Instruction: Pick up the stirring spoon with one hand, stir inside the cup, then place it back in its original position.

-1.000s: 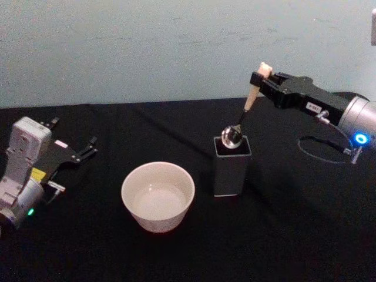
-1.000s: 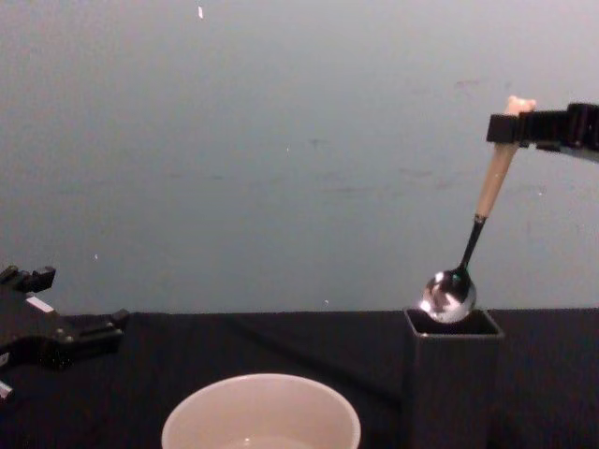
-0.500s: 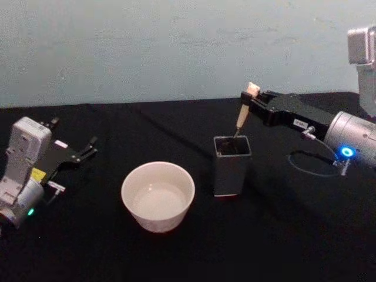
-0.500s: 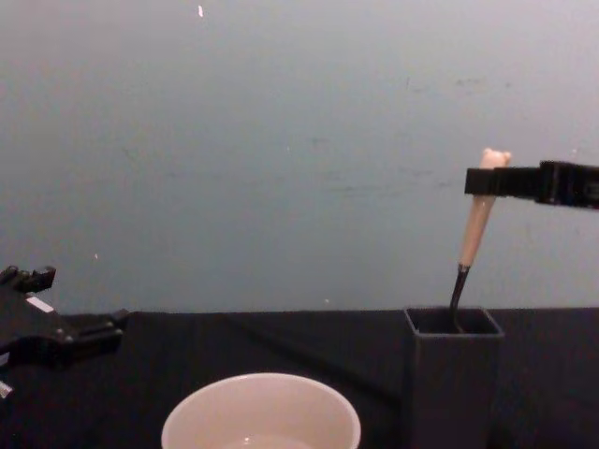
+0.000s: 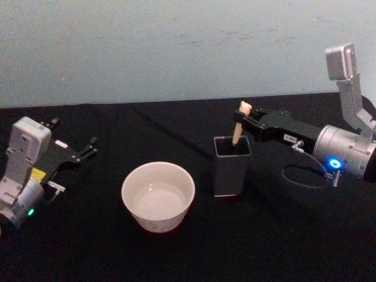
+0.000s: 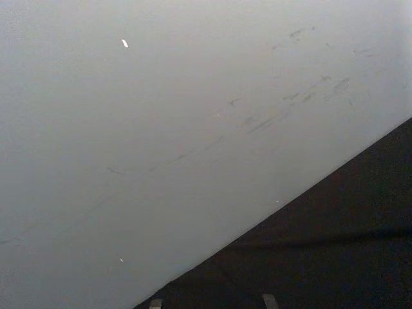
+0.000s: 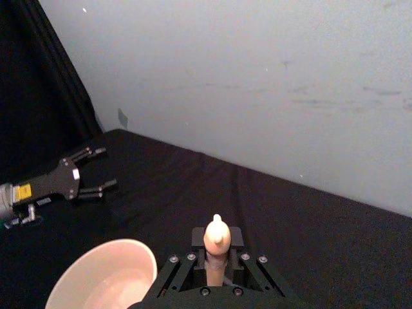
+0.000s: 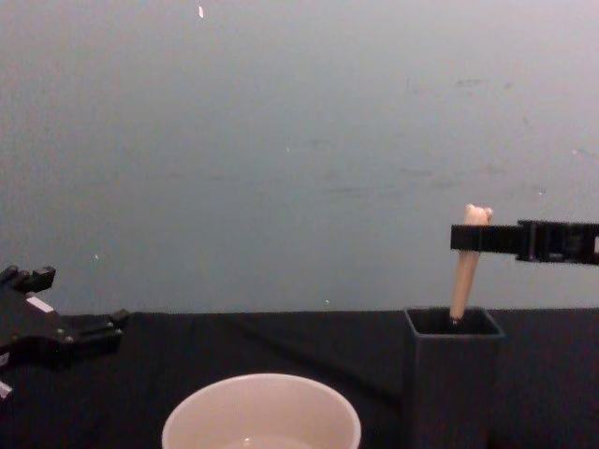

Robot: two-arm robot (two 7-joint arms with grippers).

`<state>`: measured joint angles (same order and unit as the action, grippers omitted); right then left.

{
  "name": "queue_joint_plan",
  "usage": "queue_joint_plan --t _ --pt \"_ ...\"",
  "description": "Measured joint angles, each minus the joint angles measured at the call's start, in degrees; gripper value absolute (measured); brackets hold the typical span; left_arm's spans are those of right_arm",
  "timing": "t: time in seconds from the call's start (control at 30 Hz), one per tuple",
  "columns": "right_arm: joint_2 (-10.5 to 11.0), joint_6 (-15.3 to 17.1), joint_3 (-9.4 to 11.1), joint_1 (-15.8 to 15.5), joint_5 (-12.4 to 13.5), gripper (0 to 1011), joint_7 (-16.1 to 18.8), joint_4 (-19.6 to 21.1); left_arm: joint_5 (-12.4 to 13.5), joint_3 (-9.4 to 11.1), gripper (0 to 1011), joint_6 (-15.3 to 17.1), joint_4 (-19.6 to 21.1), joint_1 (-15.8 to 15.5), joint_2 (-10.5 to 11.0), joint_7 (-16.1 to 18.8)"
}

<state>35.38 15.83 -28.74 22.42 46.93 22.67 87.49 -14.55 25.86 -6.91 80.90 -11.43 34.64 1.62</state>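
The stirring spoon (image 5: 238,124) stands in the dark grey square holder (image 5: 230,170), its bowl hidden inside and only the cream handle (image 8: 463,271) with the bear head sticking out. My right gripper (image 5: 242,118) is shut on the top of that handle, just above the holder's rim (image 8: 453,323); the right wrist view shows the bear head (image 7: 217,235) clamped between the jaws. The cream-white cup (image 5: 157,195) sits on the black table left of the holder, also seen as cup (image 8: 261,414) and cup (image 7: 103,277). My left gripper (image 5: 88,148) rests open at the far left.
A black cloth covers the table (image 5: 282,235), with a pale blue-grey wall behind. The right arm's blue-ringed wrist (image 5: 333,163) and a looping cable (image 5: 299,176) lie right of the holder. Free room lies in front of the cup and holder.
The right gripper has come down with the spoon: its bowl, at the holder's mouth a second ago, has sunk inside. The left arm has not moved.
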Motion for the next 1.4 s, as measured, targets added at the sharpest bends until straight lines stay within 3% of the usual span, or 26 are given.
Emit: queue_joint_plan --t 1.4 --pt "-0.91 2.60 1.50 -1.98 -1.02 212 -1.59 -1.03 0.00 0.00 1001 0.00 0.00 0.00 0.00 0.00"
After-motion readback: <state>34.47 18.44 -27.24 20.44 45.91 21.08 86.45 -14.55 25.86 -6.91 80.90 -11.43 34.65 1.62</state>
